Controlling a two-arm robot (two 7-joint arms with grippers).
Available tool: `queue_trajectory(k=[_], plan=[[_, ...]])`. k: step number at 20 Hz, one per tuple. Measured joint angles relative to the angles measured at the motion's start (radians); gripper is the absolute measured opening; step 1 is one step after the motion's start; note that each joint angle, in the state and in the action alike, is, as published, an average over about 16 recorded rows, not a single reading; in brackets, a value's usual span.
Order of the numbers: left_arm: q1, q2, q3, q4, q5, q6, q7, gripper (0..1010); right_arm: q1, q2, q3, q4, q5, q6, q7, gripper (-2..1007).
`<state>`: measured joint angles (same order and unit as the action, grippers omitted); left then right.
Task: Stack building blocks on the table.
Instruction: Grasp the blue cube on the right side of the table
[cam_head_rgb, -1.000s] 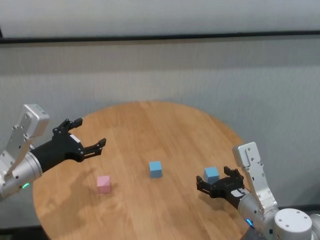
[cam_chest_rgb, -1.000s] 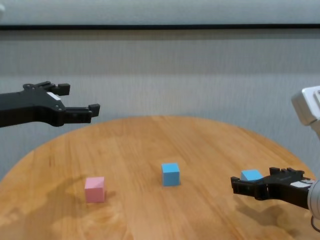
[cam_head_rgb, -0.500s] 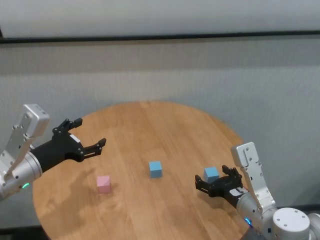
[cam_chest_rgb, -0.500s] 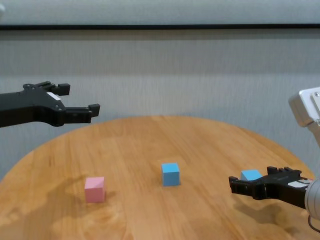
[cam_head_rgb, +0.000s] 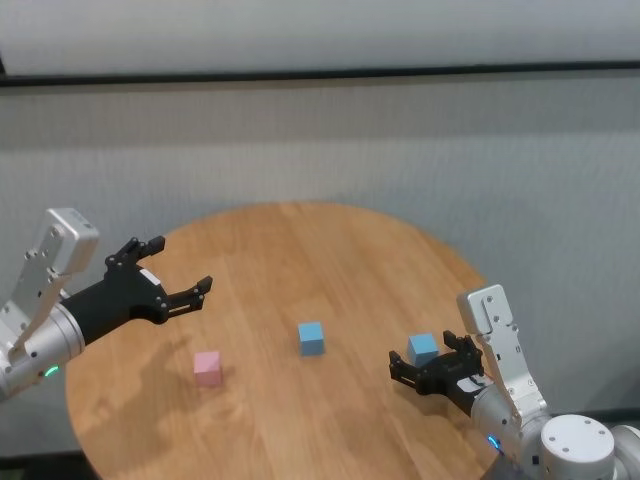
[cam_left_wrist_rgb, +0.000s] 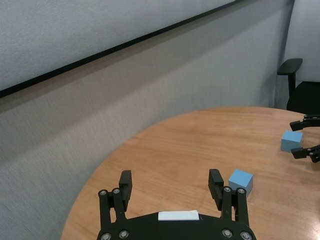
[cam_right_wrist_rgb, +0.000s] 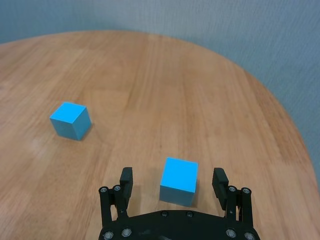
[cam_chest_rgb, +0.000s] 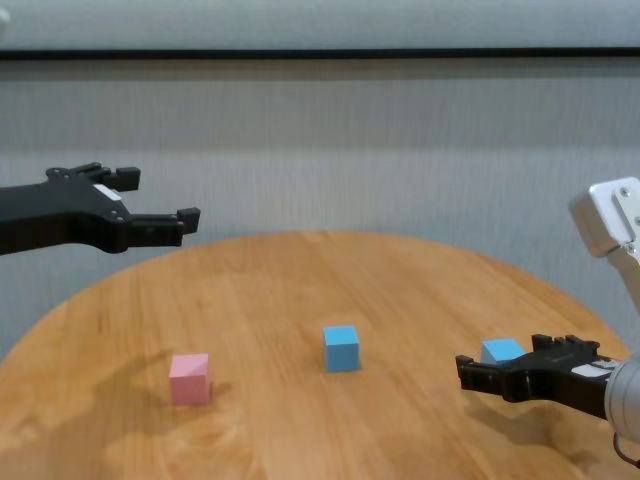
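Blue block (cam_right_wrist_rgb: 179, 181) between open right claw (cam_right_wrist_rgb: 173, 185) — untouched

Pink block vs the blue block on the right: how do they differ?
Colour: the pink block is pink, the right blue block light blue. Place: the pink one lies on the table's left side, away from either arm; the blue one sits between the open right end effector's fingers. Both are equal-sized cubes resting unstacked.

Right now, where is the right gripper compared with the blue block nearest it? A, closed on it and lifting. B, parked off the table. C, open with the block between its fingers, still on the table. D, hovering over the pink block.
C: the right gripper is open, its fingers either side of the blue block, which sits on the table.
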<state>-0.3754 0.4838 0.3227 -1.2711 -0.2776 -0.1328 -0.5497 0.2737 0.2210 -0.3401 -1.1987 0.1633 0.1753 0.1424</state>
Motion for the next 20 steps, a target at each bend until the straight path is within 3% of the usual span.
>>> queue_trajectory(k=[20], plan=[[0.0,0.0,0.0,0.0,0.0,0.0,0.0,1003,0.013,-0.027,0.02,0.028,-0.061,-0.003,0.007,1005]])
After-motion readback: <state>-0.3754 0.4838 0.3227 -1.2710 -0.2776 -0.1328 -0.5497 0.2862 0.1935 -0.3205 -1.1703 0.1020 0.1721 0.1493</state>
